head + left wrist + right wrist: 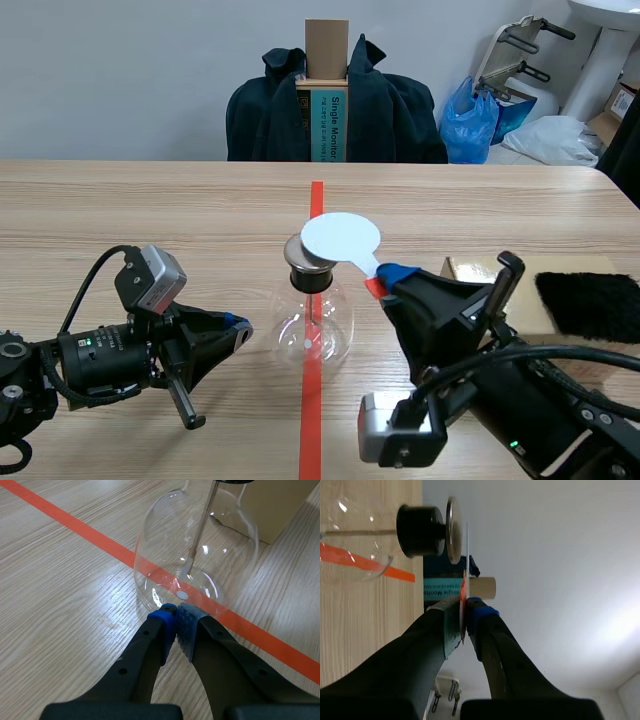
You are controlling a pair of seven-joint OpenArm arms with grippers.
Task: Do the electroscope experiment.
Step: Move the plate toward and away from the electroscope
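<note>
The right hand clamps the red-taped handle of a flat white round disc over the metal top plate of the clear glass electroscope flask standing on the wooden tabletop, and the left hand, pinched shut on nothing beside its base, could topple it by nudging.

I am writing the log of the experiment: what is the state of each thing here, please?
Flask: upright, stoppered.
White paddle: gripped, level above the metal plate.
Left end effector: shut, empty, beside the flask.
Right end effector: shut on white paddle.
Black cloth: lying flat.
</note>
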